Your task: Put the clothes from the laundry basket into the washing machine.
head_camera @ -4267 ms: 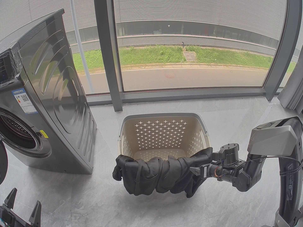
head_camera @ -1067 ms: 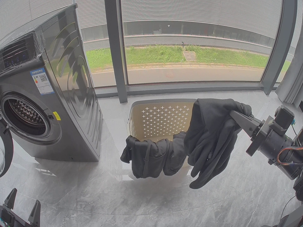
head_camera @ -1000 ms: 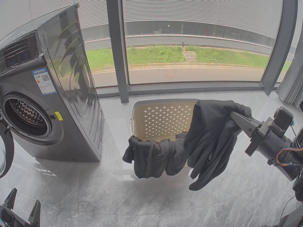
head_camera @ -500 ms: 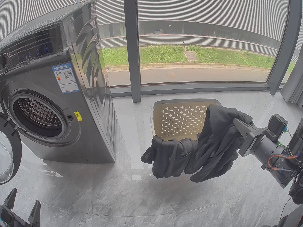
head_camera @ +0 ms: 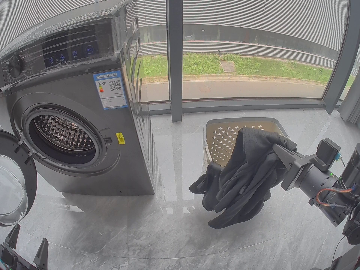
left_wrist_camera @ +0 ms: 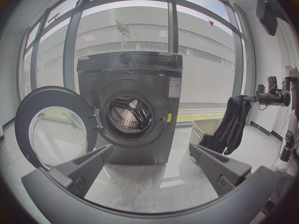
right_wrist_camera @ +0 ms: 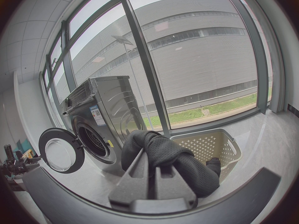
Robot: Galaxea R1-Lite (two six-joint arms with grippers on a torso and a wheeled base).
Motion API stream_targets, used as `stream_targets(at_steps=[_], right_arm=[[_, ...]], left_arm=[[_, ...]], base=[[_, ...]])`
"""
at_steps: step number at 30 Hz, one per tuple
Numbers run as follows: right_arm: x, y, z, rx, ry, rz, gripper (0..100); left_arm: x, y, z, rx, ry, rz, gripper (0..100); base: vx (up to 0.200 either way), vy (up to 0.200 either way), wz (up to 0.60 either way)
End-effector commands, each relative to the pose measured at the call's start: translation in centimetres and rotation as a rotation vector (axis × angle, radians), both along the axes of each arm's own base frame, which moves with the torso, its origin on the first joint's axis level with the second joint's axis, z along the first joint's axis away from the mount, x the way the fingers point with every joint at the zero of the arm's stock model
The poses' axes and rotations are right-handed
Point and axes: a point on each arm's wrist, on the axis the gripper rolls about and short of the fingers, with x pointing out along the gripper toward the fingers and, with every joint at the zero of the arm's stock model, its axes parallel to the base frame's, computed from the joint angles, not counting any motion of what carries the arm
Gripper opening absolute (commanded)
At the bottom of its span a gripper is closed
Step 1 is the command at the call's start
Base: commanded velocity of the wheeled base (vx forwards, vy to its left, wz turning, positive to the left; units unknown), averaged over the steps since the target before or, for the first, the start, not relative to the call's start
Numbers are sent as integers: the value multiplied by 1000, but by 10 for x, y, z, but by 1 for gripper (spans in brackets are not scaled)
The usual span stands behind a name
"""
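Note:
A black garment (head_camera: 243, 177) hangs from my right gripper (head_camera: 279, 150), which is shut on its upper fold, out to the right above the floor. The cloth's lower end trails against the front rim of the beige laundry basket (head_camera: 221, 132). From the right wrist, the garment (right_wrist_camera: 162, 153) bulges over the closed fingers (right_wrist_camera: 140, 171), with the basket (right_wrist_camera: 230, 147) behind. The grey washing machine (head_camera: 75, 132) stands at the left, its round door (head_camera: 15, 180) swung open and the drum (head_camera: 63, 134) exposed. My left gripper (head_camera: 28, 244) sits low at the near left, open and holding nothing, facing the drum (left_wrist_camera: 129, 114).
A tall window wall with a grey pillar (head_camera: 174, 49) runs behind the basket and the machine. Glossy grey floor (head_camera: 150, 229) stretches between me, the machine and the basket. The open door (left_wrist_camera: 53, 128) juts out on the machine's left side.
The right gripper has lifted the garment off the basket's front rim, leaving only its tail there. The head view has swung toward the washing machine. The left gripper has kept its place.

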Motion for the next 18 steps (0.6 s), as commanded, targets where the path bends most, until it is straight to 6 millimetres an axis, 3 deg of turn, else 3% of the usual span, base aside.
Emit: stream_targets(at_steps=[1, 11, 18], right_arm=[[1, 0, -2, -6, 7, -6, 0], [2, 1, -3, -5, 14, -13, 0], [1, 2, -4, 7, 20, 1, 0]], left_arm=[[0, 0, -5, -1, -2, 0, 100], [0, 0, -5, -3, -1, 0, 100], [0, 0, -5, -3, -1, 0, 100]], base=[[-200, 0, 0], [-200, 0, 0], [0, 0, 0]])
